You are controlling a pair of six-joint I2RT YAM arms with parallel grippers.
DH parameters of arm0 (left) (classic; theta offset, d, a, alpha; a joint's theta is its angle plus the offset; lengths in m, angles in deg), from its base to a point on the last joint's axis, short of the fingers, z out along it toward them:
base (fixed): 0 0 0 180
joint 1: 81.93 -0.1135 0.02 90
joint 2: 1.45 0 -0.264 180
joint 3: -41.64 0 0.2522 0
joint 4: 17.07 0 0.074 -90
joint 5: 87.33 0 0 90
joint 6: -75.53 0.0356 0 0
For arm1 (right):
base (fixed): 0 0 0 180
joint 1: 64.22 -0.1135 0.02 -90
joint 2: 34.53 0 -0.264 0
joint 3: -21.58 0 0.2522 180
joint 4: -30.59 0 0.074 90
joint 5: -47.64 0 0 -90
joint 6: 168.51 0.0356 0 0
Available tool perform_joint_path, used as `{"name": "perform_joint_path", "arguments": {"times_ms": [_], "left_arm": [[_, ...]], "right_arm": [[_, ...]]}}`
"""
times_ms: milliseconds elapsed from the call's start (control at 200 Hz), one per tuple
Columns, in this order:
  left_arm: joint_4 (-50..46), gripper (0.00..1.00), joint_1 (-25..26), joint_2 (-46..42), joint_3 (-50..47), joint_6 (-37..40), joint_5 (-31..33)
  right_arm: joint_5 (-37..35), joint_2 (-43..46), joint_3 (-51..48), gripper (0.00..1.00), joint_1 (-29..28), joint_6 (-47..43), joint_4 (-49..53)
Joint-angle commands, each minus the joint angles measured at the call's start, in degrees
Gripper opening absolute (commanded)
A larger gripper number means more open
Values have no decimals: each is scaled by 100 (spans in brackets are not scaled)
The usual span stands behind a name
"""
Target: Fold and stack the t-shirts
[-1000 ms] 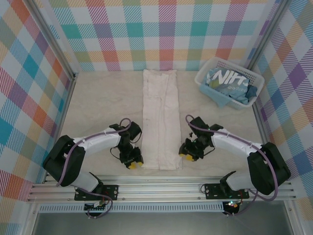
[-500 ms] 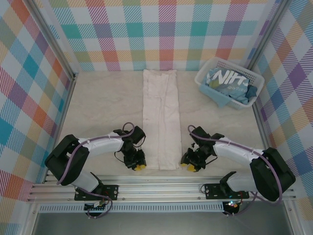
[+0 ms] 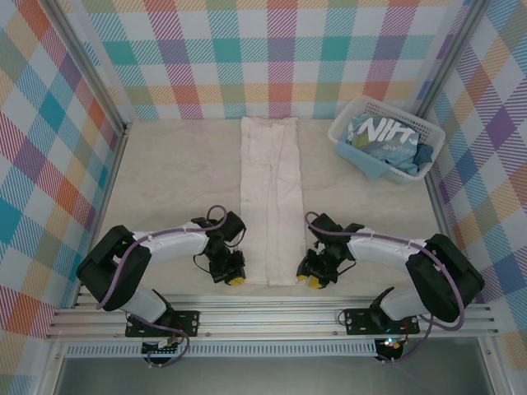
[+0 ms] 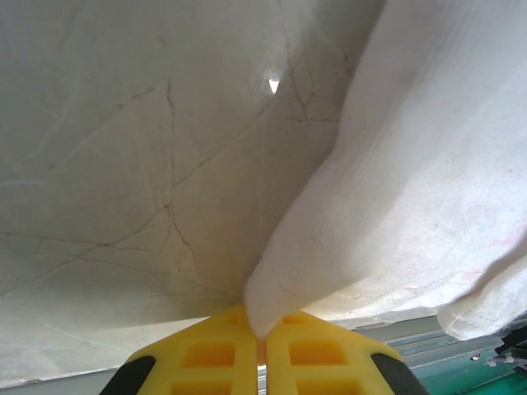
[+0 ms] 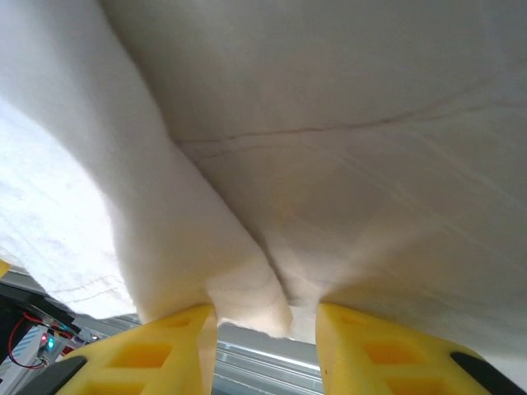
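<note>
Low, reaching inward, left claw (image 3: 235, 279) pinching t-shirt (image 3: 269, 197)

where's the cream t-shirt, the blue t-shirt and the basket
cream t-shirt (image 3: 268, 197), top view, middle of the folded strip
blue t-shirt (image 3: 380, 136), top view, on its white lettering
basket (image 3: 402, 115), top view, far rim

white arms (image 3: 169, 244), purple cables (image 3: 169, 233), yellow fingertips (image 4: 198, 354)
</note>
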Motion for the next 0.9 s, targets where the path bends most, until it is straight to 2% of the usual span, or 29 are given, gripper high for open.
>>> {"name": "perform_joint_path", "arguments": {"times_ms": [0,240,340,425,680,895], "left_arm": [[66,7,76,71,-50,-1,61],[24,3,78,74,4,58,85],[-76,0,78,42,60,112,145],[-250,0,78,-59,68,190,172],[-605,0,131,-572,-158,549,-315],[-1048,0,56,-1518,333,329,101]], "right_arm": [[-27,-167,208,35,-87,158,-165],[-309,-394,181,23,-141,263,-213],[-439,-345,189,8,-152,301,-189],[-524,-184,228,0,-166,242,58],[28,26,482,0,-446,-254,976],[-143,655,897,0,-334,-162,1565]]}}
